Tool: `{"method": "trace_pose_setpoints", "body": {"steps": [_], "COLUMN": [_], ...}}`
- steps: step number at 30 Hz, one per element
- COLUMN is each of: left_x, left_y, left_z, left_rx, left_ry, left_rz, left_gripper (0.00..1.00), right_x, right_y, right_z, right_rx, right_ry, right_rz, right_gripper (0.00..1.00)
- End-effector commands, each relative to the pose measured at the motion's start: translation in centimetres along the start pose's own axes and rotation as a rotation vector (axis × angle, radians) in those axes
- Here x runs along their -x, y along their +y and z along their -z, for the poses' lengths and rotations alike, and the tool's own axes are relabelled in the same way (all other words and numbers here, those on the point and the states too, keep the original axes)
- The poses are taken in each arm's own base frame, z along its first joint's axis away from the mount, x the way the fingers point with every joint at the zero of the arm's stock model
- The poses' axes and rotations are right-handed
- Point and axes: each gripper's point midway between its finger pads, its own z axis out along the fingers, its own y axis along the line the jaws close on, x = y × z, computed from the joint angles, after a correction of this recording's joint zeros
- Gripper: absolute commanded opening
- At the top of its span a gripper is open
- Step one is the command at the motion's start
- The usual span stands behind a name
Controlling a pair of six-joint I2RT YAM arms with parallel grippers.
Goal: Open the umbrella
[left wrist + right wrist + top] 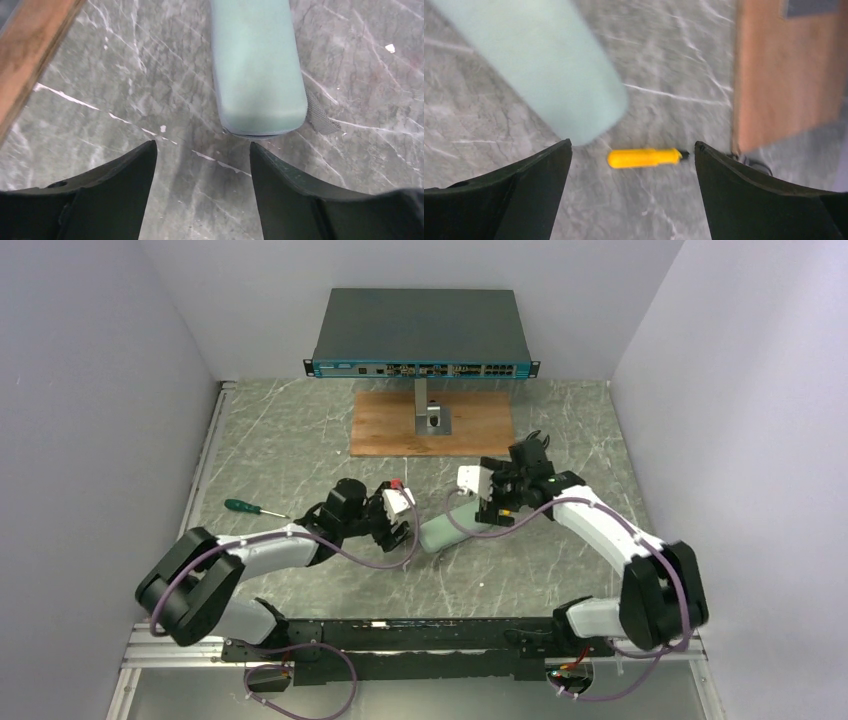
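Note:
The umbrella shows in every view. Folded and pale grey-green, it lies on the marble table between the two grippers. My left gripper [400, 530] sits just left of it, open and empty. In the left wrist view the umbrella's rounded end [257, 65] lies just beyond the left gripper [202, 150], with a grey mesh tab [320, 117] at its side. My right gripper [495, 510] hovers over the umbrella's right end, open. In the right wrist view the umbrella [539, 65] is blurred at upper left, beyond the empty right gripper [633, 147].
A yellow tool handle [644, 157] lies on the table between the right fingers' tips. A wooden board [432, 422] with a metal stand [430, 410] sits behind, then a network switch [420, 335]. A green screwdriver [245, 507] lies at the left.

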Motion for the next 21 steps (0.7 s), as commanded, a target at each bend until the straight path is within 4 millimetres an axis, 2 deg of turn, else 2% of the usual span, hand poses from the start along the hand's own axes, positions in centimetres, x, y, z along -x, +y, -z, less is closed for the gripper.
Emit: {"method": "trace_pose_setpoints", "body": {"steps": [1, 4, 8, 9, 12, 14, 18, 21], "left_x": [1.8, 2.0, 2.6, 2.8, 2.8, 2.7, 0.8, 0.5], "left_y": [-0.1, 0.6, 2.8, 3.4, 5.3, 5.8, 5.0, 3.6], "left_z": [1.3, 0.8, -1.4, -2.1, -3.7, -4.3, -4.8, -4.7], "left_rx": [-0.099, -0.15, -0.114, -0.098, -0.044, -0.038, -0.048, -0.072], "left_ry": [0.052, 0.091, 0.105, 0.122, 0.172, 0.183, 0.222, 0.205], "left_rz": [-0.073, -0.097, -0.13, -0.115, -0.081, -0.093, -0.116, -0.098], "left_gripper": [0.76, 0.74, 0.59, 0.54, 0.45, 0.4, 0.35, 0.34], "right_x": [1.9, 1.7, 1.0, 0.7, 0.6, 1.0, 2.0, 0.9], "right_y": [-2.5, -1.3, 0.1, 0.3, 2.0, 3.2, 4.0, 4.5], "right_z": [5.0, 6.6, 7.2, 7.0, 5.4, 3.9, 0.5, -2.2], "right_rx": [-0.185, -0.21, -0.236, -0.245, -0.17, -0.077, 0.068, 0.126], "right_ry": [-0.028, 0.0, 0.053, 0.066, 0.098, 0.111, 0.085, 0.139], "right_rz": [-0.312, -0.496, -0.799, -0.858, -1.006, -1.075, -1.104, -1.107], "right_gripper": [0.93, 0.88, 0.68, 0.6, 0.35, 0.22, 0.16, 0.13]}}
